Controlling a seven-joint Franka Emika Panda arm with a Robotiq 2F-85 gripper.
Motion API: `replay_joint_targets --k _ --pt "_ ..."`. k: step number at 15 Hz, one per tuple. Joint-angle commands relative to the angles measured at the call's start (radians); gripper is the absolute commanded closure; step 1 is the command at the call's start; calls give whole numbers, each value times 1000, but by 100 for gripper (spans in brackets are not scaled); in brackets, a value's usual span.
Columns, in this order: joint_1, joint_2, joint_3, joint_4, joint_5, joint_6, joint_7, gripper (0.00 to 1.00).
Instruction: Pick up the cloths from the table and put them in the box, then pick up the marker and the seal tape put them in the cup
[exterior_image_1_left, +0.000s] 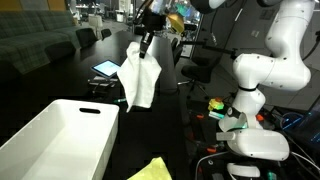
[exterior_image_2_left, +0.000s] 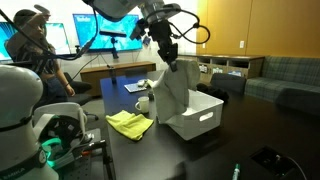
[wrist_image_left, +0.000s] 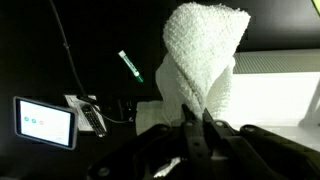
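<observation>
While the off-white cloth (exterior_image_1_left: 140, 82) is held up over the dark table (exterior_image_1_left: 60, 70), items are logged left to right. In an exterior view, the white box (exterior_image_1_left: 60, 135) is seen at lower left, open top, slot handle near the rim. Just past its far end a lit-screen device (exterior_image_1_left: 105, 68) lies flat on the table. Beside that, the off-white cloth hangs down from the gripper (exterior_image_1_left: 145, 50), with the jaws pinched together on its top edge. The yellow cloth (exterior_image_1_left: 152, 170) is partly cut off at the bottom edge, near the box's corner. The white arm base (exterior_image_1_left: 265, 70) is at far right.

In an exterior view, a person (exterior_image_2_left: 25, 40) is at far left. The yellow cloth (exterior_image_2_left: 130, 123) is crumpled on the table, apart from the box. A small white cup is just behind it; its handle is visible. The gripper (exterior_image_2_left: 167, 55) is above, and the off-white cloth (exterior_image_2_left: 172, 92) is draped down in front of the white box (exterior_image_2_left: 200, 115). Contact with the rim cannot be told.

In the wrist view, the lit-screen device (wrist_image_left: 45, 120) is at left and a green marker (wrist_image_left: 131, 66) lies on the table. The off-white cloth (wrist_image_left: 205, 70) is bunched at centre, clamped between the fingers (wrist_image_left: 187, 128). The box wall (wrist_image_left: 275, 90) is at right.
</observation>
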Motion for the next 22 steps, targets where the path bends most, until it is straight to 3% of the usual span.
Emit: replay_joint_targets --k 1,2,4,5,8,9,10,12,14,18,22 --pt "17 -75 65 45 2 -111 -160 98" --pt "-172 29 206 36 135 -33 -282 98" --pt "-259 63 284 58 223 -31 -406 98" --pt "-288 144 363 114 297 -36 -431 98" --pt "-478 240 571 231 428 -59 -528 98" --pt "-329 299 469 294 363 -61 -448 98" --pt "-550 367 663 343 453 -44 -529 98" --pt "-623 419 742 435 468 -56 -533 98" --pt "-719 552 842 552 458 -26 -492 98" --pt "-815 699 934 749 433 -66 -477 98" --pt "-835 828 971 880 438 -79 -492 97"
